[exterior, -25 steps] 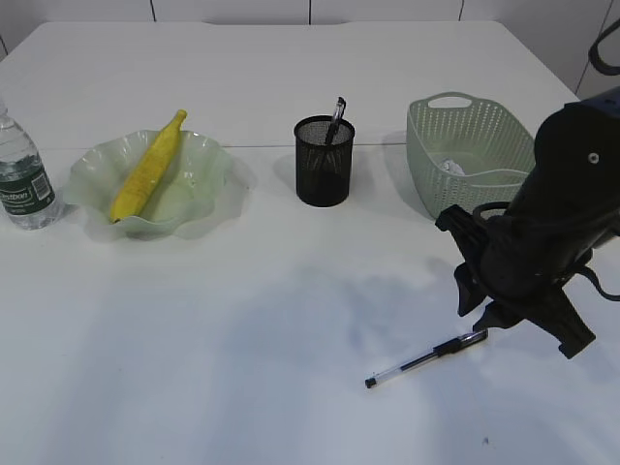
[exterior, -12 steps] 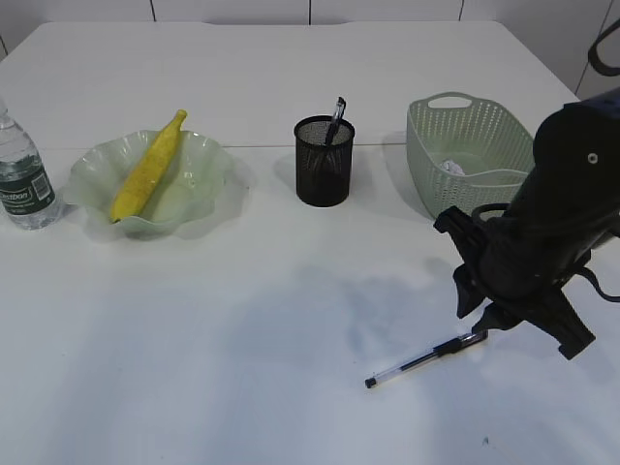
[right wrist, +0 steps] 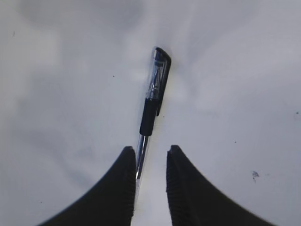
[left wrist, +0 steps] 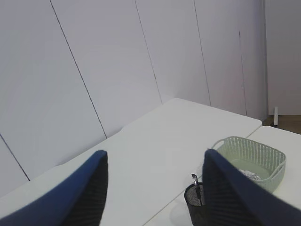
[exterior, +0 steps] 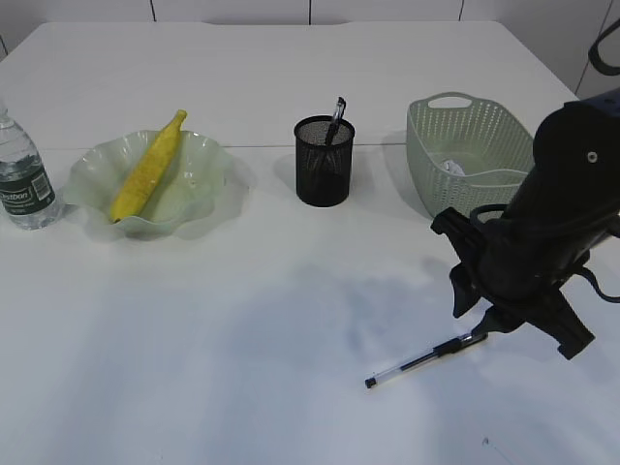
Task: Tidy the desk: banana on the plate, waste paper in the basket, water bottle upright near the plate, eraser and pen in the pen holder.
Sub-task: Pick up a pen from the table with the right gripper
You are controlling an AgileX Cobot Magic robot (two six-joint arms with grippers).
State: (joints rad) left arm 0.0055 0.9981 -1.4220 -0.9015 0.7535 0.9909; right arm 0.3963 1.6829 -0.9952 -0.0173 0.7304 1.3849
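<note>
Pen position: loose pen (exterior: 426,360) lies flat on the white surface (exterior: 242,349), front right, well apart from the pen holder (exterior: 324,161) at the back centre.
Pen axis: long axis runs diagonally in the exterior view, plain end toward the near left, capped end toward the far right under the right arm.
Nearer arm: right hand (exterior: 484,325) sits directly over the capped end; the left hand (left wrist: 153,188) is raised high and far from it.
Right hand state: fingers (right wrist: 123,188) stand slightly apart, with the pen's clear barrel (right wrist: 141,153) running into the narrow gap between them; from the wrist view I cannot tell whether they already touch it.
Alignment: pen lies nearly along the gap and not across it, leaning a little to one side, so closing would catch the barrel low, near its grip section.
Right arm pose: wrist bent steeply down, hand close to the surface.
Left hand state: fingers wide apart, holding nothing.
Other items: banana (exterior: 147,167) on the plate (exterior: 208,184), bottle (exterior: 21,170) upright beside it, paper (exterior: 452,166) in the basket (exterior: 465,145).
</note>
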